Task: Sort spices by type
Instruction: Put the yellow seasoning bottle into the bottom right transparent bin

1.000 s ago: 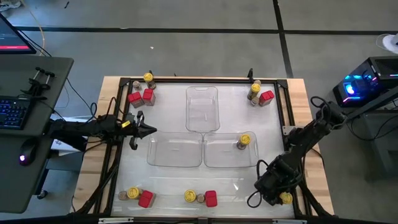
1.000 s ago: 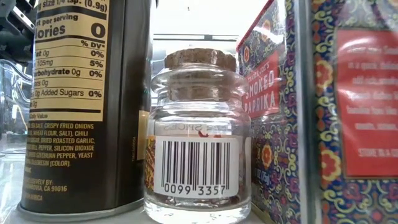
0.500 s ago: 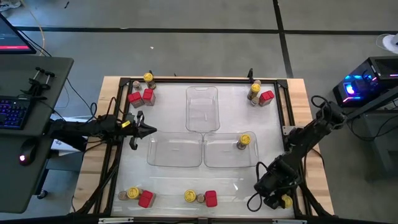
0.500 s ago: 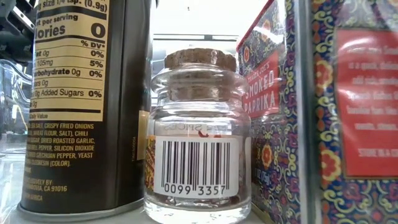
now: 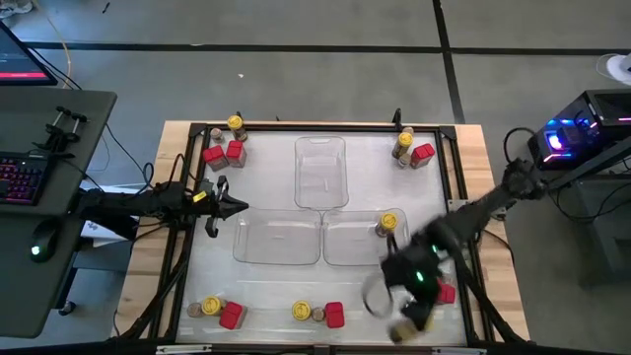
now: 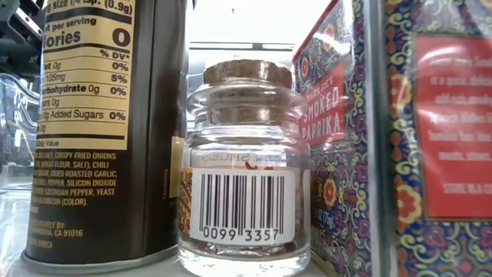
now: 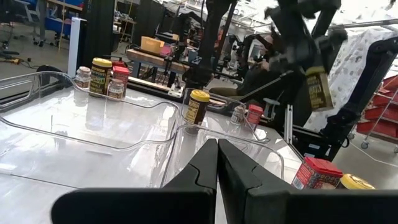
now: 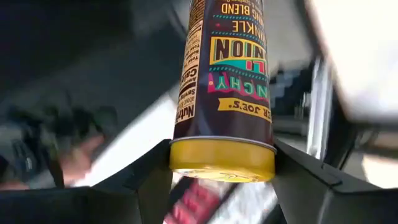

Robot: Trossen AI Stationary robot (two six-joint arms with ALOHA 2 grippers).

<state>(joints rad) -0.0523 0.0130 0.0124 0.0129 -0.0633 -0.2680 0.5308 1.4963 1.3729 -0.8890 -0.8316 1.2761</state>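
"Smoked Paprika" on red box (image 6: 330,115)

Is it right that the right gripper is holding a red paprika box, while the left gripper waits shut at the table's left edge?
Not quite. The right gripper holds a yellow-lidded jar, not a red box; the right wrist view shows it clamped between the fingers. The rest stands: the left gripper waits shut at the table's left edge.

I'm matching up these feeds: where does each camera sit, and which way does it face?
High view: overhead, straight down; both arms, right claw.
Low view: tabletop level, facing a cork jar; no robot parts.
Left wrist: past the shut left claw across the trays.
Right wrist: between its fingers, the gripped yellow-lidded jar.
Shared: that jar shows in the left wrist view too.
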